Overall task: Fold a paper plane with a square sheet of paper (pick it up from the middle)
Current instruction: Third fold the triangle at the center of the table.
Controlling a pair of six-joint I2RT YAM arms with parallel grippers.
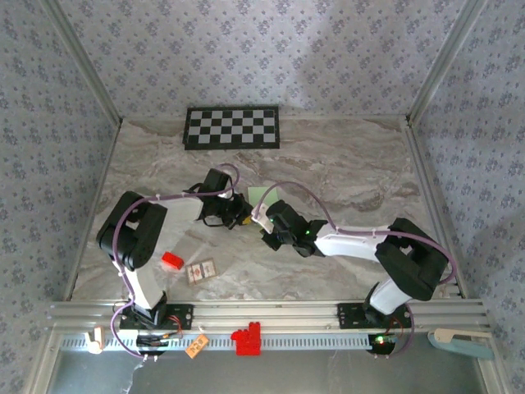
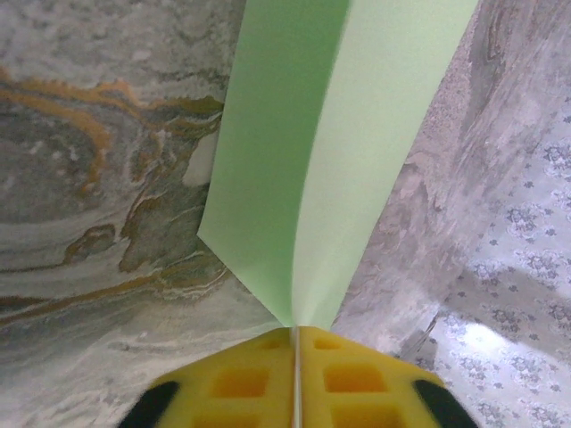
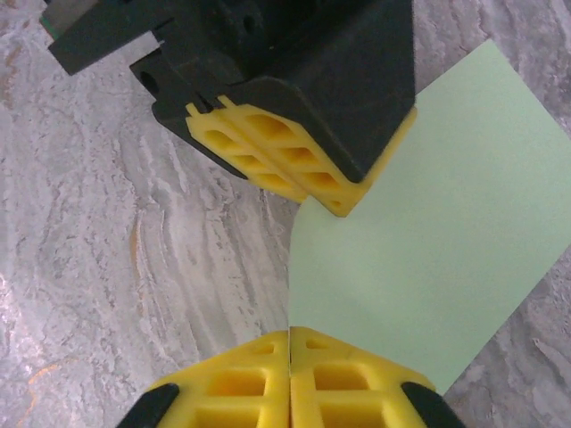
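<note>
Marble table [image 1: 344, 156], checkerboard panel [image 1: 232, 127], red block [image 1: 171, 262]

The square sheet of paper [image 1: 264, 195] is plain pale green and sits nearer the arms than the checkerboard panel [image 1: 231, 128], well apart from it and slightly to its right. It is bent into a V along a soft fold, pinched in the left gripper [image 2: 294, 334]. One edge runs into the closed right gripper [image 3: 290, 337].

Plain pale green: paper sheet [image 3: 446, 259]. Black-and-white checks: panel [image 1: 232, 128]. Grey-beige marble with darker veins, streaked rust-orange in the left wrist view: table [image 1: 353, 164]. Red: block [image 1: 171, 262]. Pale grey with a small repeating floral print: walls [image 1: 246, 49].
</note>
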